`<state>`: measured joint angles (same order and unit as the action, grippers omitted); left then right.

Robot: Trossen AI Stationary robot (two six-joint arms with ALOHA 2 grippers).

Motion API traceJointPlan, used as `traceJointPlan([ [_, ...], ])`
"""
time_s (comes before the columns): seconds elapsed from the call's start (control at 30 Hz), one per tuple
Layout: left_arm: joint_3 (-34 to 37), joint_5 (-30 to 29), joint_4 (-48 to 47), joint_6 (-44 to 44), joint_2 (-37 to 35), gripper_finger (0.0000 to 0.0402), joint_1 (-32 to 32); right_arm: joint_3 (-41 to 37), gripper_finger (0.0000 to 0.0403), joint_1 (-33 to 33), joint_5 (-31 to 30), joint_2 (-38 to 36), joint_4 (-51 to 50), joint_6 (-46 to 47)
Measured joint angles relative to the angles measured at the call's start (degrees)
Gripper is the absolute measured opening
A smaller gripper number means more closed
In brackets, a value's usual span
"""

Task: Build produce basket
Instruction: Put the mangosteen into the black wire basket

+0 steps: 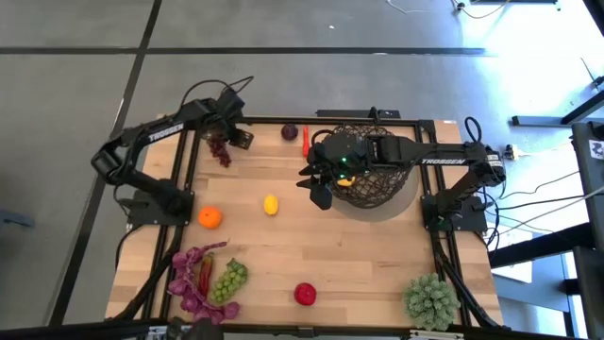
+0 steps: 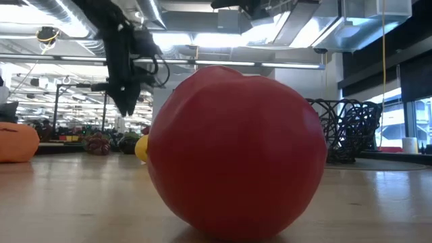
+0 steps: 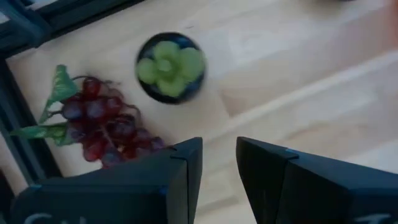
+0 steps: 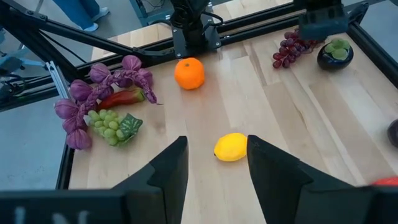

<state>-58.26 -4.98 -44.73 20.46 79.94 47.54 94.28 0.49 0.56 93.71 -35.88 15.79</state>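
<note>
Near edge first: I see the red apple [image 1: 305, 295] near centre, filling the low view. Left of it, green grapes [image 1: 228, 280] touch a braided string of purple onions [image 1: 189, 281] with a red chilli [image 1: 206, 274] lying among them. The spiky pale green plant ball [image 1: 430, 298] sits at the near right corner.

Mid table: orange [image 1: 209, 218] on the left, lemon [image 1: 271, 204] just right of it, both loose on the wood.

My right gripper [image 4: 214, 163] hangs over the left rim of the basket [image 1: 376, 185], which stands on the right side of the table. Its fingers [image 4: 166, 169] are apart, gap clear, nothing held or touched; through the gap the wrist camera shows the lemon on the table well below. Something yellow shows in the basket under the arm; I can't tell which fruit.

Far side: my left gripper [image 3: 219, 167] is up at the far left corner above the purple grapes [image 1: 219, 149]. Fingers [image 3: 184, 168] slightly apart, narrow gap, bare wood showing between them; empty, not touching the grapes. Just beside the grapes lies a dark round fruit with a green top [image 3: 170, 66]. A second red chilli [image 1: 305, 142] lies at the far edge between that fruit and the basket.
</note>
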Motion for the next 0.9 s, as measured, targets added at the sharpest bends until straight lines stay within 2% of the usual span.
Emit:
traceJointPlan([
  [0.27, 0.0, -0.14, 7.78, -4.72, 5.58, 0.0088, 3.35, 0.01, 0.0156, 0.0, 0.0, 0.0, -0.02, 0.0],
  [0.4, 0.0, -0.97, 8.13, -4.71, 6.9, 0.0088, 4.38, 0.01, 0.0156, 0.0, 0.02, 0.0, -0.02, -0.02],
  [0.6, 0.0, -5.78, 8.73, -6.05, 7.1, 0.0088, 4.23, 0.0, 0.0156, -0.16, 0.02, -0.02, -0.04, -0.02],
  [0.9, 0.0, -6.02, 9.44, -7.55, 7.1, 0.0088, 4.47, 0.0, 0.0156, -0.74, -0.37, 0.0, -0.04, -1.31],
])
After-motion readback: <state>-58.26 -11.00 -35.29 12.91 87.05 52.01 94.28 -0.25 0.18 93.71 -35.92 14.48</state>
